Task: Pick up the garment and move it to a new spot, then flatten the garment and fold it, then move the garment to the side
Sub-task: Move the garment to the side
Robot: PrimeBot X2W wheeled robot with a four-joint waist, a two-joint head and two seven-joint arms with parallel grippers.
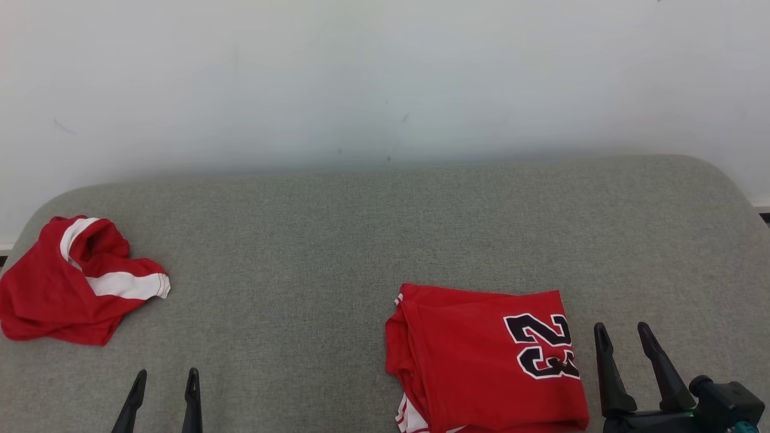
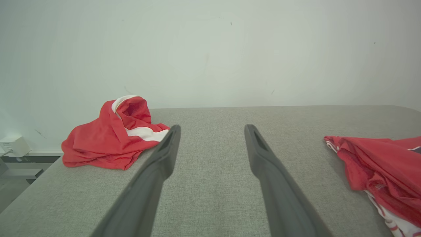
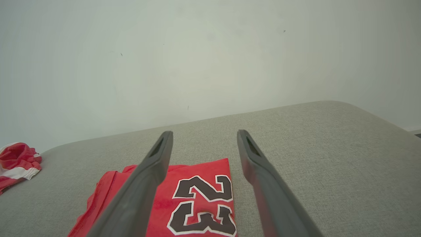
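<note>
A red garment [image 1: 475,355] lies folded into a rectangle on the grey fabric surface [image 1: 337,240] at the front right, its black "23" facing up. My right gripper [image 1: 622,329] stands open just right of it, holding nothing. In the right wrist view the folded garment [image 3: 200,197] lies below and between my right gripper's [image 3: 205,133] spread fingers. A second red garment [image 1: 54,294] with white bands sits crumpled at the far left edge. My left gripper [image 1: 166,376] is open and empty at the front left, apart from both. The left wrist view shows my left gripper [image 2: 212,128], the crumpled garment [image 2: 105,141] and the folded garment [image 2: 384,168].
A pale wall [image 1: 385,78] rises right behind the grey surface. The surface has rounded back corners, and its left edge [image 2: 29,191] drops to the floor beside the crumpled garment. A small white box [image 2: 13,144] sits low by the wall at the left.
</note>
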